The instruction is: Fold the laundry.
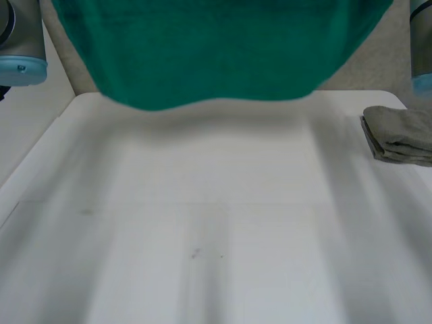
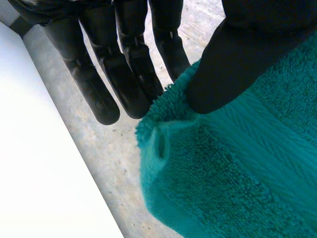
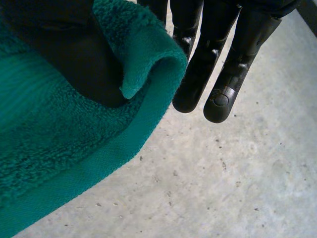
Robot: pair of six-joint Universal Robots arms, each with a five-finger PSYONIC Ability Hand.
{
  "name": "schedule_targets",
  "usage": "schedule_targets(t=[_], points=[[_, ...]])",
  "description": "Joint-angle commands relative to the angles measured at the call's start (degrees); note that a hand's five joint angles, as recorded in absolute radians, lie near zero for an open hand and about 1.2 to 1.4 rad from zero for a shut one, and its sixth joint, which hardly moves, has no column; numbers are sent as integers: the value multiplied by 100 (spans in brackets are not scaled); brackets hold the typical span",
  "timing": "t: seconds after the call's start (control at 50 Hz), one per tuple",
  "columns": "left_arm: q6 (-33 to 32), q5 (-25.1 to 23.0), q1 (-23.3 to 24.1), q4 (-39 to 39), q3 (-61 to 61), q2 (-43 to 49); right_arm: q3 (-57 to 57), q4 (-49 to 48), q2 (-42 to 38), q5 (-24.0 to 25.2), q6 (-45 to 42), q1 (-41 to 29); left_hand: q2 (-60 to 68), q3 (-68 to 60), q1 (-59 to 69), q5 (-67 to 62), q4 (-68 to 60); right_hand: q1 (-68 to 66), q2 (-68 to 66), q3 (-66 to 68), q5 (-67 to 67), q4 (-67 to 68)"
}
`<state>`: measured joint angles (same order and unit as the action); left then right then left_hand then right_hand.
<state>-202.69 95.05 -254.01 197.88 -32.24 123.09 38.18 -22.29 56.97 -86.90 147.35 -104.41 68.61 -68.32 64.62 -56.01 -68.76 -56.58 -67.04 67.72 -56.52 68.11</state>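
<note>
Towel [image 1: 216, 54], green terry: held up between both hands, hanging clear of the white table [image 1: 202, 223]. Left hand [image 2: 126, 79]: one corner is pinched between thumb and nearly straight fingers. Right hand [image 3: 198, 74]: the other corner is clamped likewise, its hem curled beside the fingertips. Folded grey cloth [image 1: 401, 135]: laid on the table at the right hand's side. Step judged: spreading before the first fold; lowering flat is called for next. No label or writing is legible.

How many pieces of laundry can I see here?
2. A green towel hangs above the table, the left hand and the right hand each pinching a corner. A folded grey cloth lies at the table's right side. More may hide behind the towel.
</note>
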Motion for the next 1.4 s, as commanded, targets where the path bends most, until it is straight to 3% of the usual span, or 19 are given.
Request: schedule_targets(t=[0.02,0.24,0.4,0.56,0.64,0.74,0.8,0.92,1.02,1.2,1.4], points=[[133,-153,-96,-56,-1792,-452,855,926,112,146,84,26,1139,-1168,1538,-1399,-1124,-2342,-1296,1228,-1348,1189],[98,-716,-334,-21,-5001,-567,2912,1375,-185,928,-188,44,1139,-1168,1538,-1399,-1124,-2342,-1296,1228,-1348,1189],[-103,-839,-307,-74,-6407,-1058,3731,2340,-135,903,-891,114,1139,-1168,1538,-1399,-1124,-2342,-1296,1228,-1348,1189],[-982,-848,-369,-512,-7331,-2227,4109,3871,814,911,-997,501,1139,-1168,1538,-1399,-1124,-2342,-1296,1228,-1348,1189],[-1579,-848,-465,-1215,-7726,-2754,4399,4758,1228,929,-1164,641,1139,-1168,1538,-1399,-1124,-2342,-1296,1228,-1348,1189],[-2720,-988,-807,-2602,-8393,-3317,5189,5717,1817,798,-2445,1036,1139,-1168,1538,-1399,-1124,-2342,-1296,1228,-1348,1189],[-3161,-1269,-948,-2667,-8579,-3414,5594,5841,1940,674,-3159,1160,1139,-1168,1538,-1399,-1124,-2342,-1296,1228,-1348,1189],[-3066,-1551,-1010,-1956,-8378,-3161,5604,4964,1625,578,-2616,1055,1139,-1168,1538,-1399,-1124,-2342,-1296,1228,-1348,1189],[-2434,-1481,-721,-1156,-7588,-2124,5026,4129,958,367,-2097,801,1139,-1168,1538,-1399,-1124,-2342,-1296,1228,-1348,1189],[-1897,-560,-308,-655,-5235,-25,3961,3047,-98,-169,-1868,475,1139,-1168,1538,-1399,-1124,-2342,-1296,1228,-1348,1189],[-1897,-286,-17,-575,-3536,1340,2504,2563,-1353,-415,-1876,246,1139,-1168,1538,-1399,-1124,-2342,-1296,1228,-1348,1189]])
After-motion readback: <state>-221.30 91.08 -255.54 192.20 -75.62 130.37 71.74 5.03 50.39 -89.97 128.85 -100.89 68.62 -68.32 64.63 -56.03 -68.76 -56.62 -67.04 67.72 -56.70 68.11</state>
